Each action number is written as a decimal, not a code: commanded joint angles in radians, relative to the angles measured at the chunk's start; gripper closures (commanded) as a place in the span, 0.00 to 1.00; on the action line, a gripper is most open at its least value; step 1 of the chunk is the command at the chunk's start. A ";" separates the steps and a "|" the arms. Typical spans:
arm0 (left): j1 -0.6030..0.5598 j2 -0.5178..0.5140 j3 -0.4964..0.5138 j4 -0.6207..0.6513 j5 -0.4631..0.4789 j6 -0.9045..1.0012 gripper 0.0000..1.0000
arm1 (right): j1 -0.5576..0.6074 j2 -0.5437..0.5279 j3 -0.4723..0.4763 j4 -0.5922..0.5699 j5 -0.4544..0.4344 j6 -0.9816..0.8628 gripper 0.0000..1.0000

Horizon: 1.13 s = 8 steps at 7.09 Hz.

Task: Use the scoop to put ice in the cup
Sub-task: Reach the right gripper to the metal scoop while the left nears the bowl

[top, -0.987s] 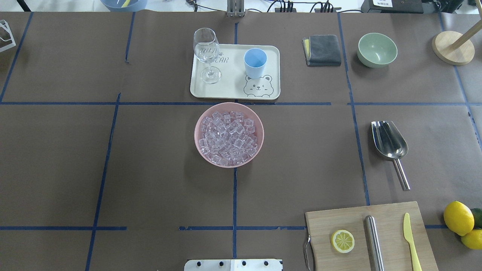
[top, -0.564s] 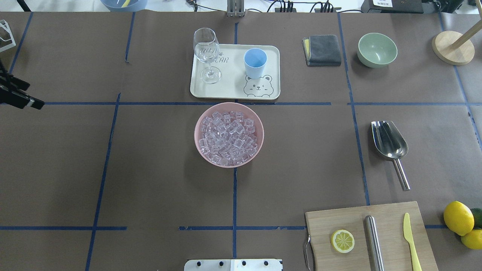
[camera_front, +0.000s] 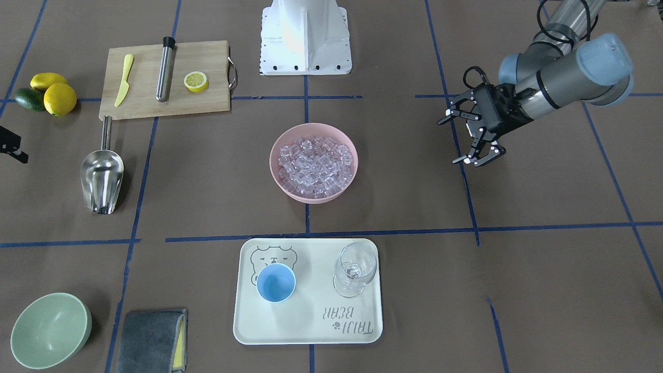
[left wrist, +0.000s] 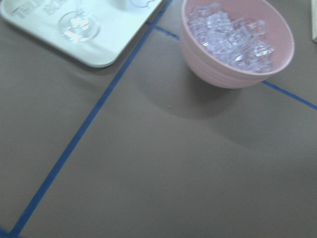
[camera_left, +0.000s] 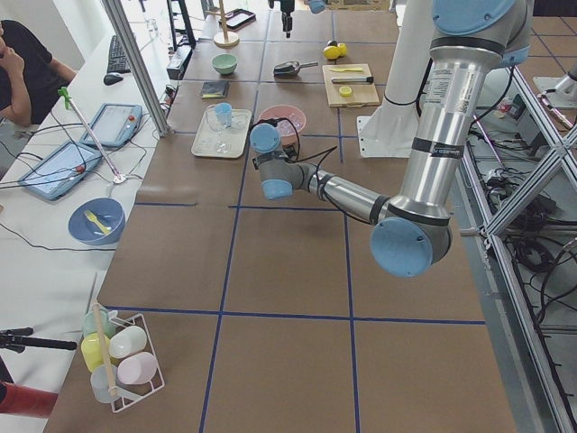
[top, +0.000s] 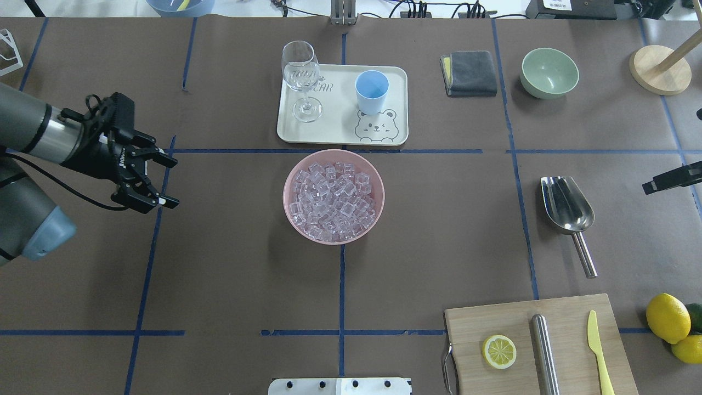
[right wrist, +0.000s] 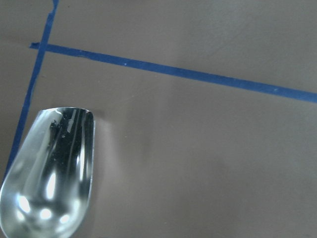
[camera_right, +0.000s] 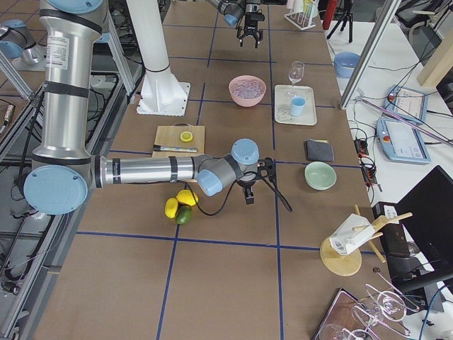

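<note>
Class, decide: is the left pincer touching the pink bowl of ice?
Apart. The overhead view shows bare table between the left pincer and the pink bowl.

1. The black two-fingered left gripper (top: pixel 171 183) was out of the overhead view a second ago. It showed only a tip at the left edge 0.6 s ago.
2. It has now come well in with its grey arm (top: pixel 27 129), jaws wide apart, left of the pink round bowl (top: pixel 285 196) and well apart from it.
3. A black part of the right gripper (top: pixel 673 178) has entered at the right edge, near the shiny steel scoop (top: pixel 567 206) but not touching it.
</note>
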 commanded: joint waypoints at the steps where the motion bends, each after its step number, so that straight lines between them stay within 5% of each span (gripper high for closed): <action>1: 0.086 -0.058 0.021 -0.018 0.105 0.000 0.00 | -0.161 -0.049 0.072 0.134 -0.114 0.264 0.00; 3: 0.104 -0.058 0.021 -0.016 0.141 0.001 0.00 | -0.274 -0.060 0.184 0.137 -0.189 0.528 0.00; 5: 0.104 -0.057 0.028 -0.016 0.144 0.000 0.00 | -0.440 -0.165 0.273 0.142 -0.417 0.559 0.00; 8: 0.104 -0.057 0.028 -0.015 0.143 0.000 0.00 | -0.688 -0.183 0.270 0.147 -0.726 0.680 0.03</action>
